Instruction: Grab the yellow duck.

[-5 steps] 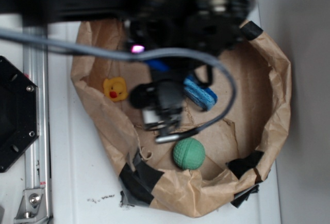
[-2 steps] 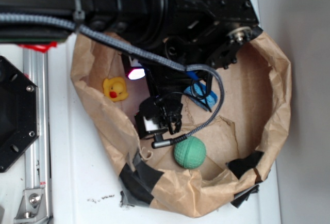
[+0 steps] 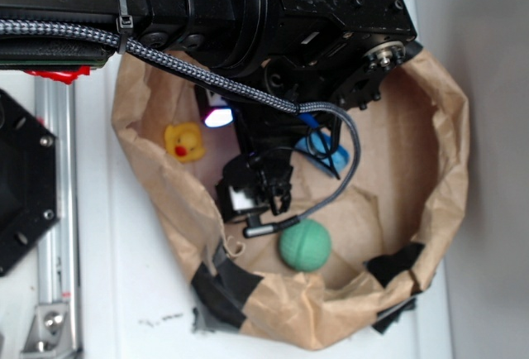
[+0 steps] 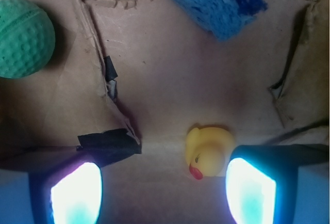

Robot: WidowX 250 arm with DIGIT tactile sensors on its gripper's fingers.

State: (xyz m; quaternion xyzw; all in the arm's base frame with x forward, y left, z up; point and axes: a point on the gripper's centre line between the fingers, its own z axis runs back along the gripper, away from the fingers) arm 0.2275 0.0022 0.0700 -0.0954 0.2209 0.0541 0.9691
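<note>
So I'm in the approach step right now, not grabbing yet. My gripper (image 4: 162, 193) is hanging over the floor of the brown paper bag (image 3: 450, 169) with the fingers (image 4: 250, 193) spread wide and nothing between them. In the wrist view the yellow duck (image 4: 207, 150) sits on the paper just beside the inner edge of one finger, beak pointing down toward the bottom of the frame, so it's inside the gap but way off to one side, not centred. In the outside view the duck (image 3: 185, 141) is over by the bag's crumpled wall, near the rim, and my arm covers a good chunk of the middle. My guess for the next move: slide sideways so the duck ends up midway between the fingers, then drop down and close. It looks small and glossy, so I'd expect it to squirt out if I pinch it off-centre, and the bag wall close by might get in the way of one finger. Count-wise: one duck, one green ball (image 4: 23, 36) well apart from it, and one blue sponge (image 4: 219, 2) at the far end, plus a few bits of black tape (image 3: 227, 284) on the bag.
</note>
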